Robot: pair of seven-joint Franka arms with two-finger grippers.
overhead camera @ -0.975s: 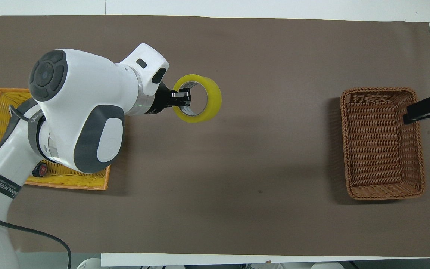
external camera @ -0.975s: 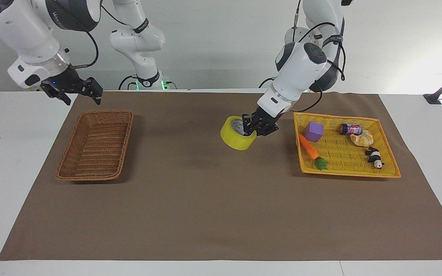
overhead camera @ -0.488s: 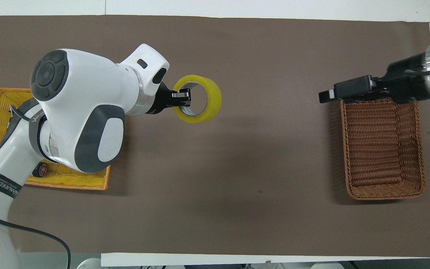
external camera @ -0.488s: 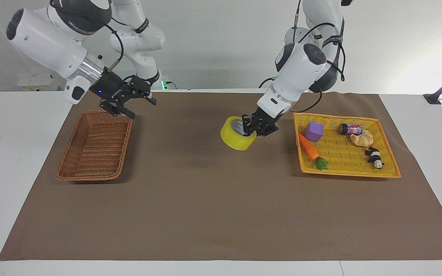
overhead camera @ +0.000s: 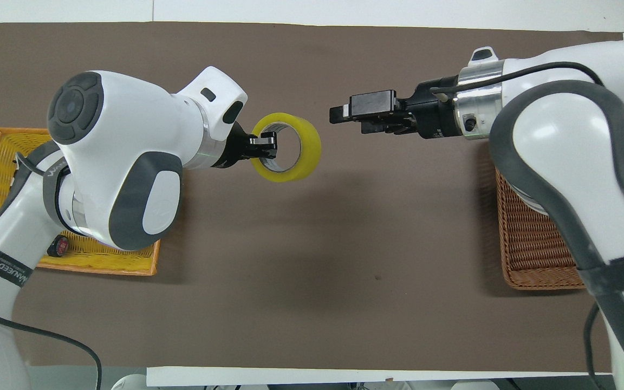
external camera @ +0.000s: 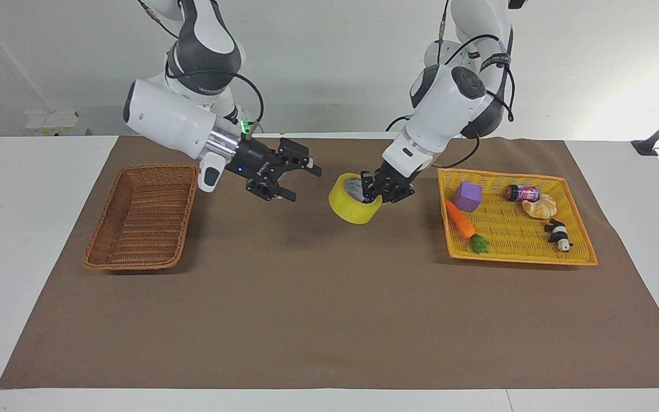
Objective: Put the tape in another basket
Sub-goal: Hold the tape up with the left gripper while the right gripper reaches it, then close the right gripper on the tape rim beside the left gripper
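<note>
A white bench carries a large brown mat that covers most of its top, with bare white strips showing at both ends and along the edge farthest from the robots. A plain pale wall rises where the robots stand, and cables trail from both arm bases.

The tape, a yellow roll with a whitish core, hangs tilted above the middle of the mat, clear of the surface with its shadow under it. The left hand is clamped on the roll's wall, one finger inside the core and one outside. The right hand hovers over the mat just beside the tape, toward the right arm's end of the bench, with its fingers spread apart and pointing at the roll without touching it.

The basket, brown wicker with sloping sides, sits on the mat well apart from the tape at the right arm's end. The yellow-orange tray lies near the tape at the left arm's end and holds a purple cube, a toy carrot, a small can, a bread roll and a panda figure.
</note>
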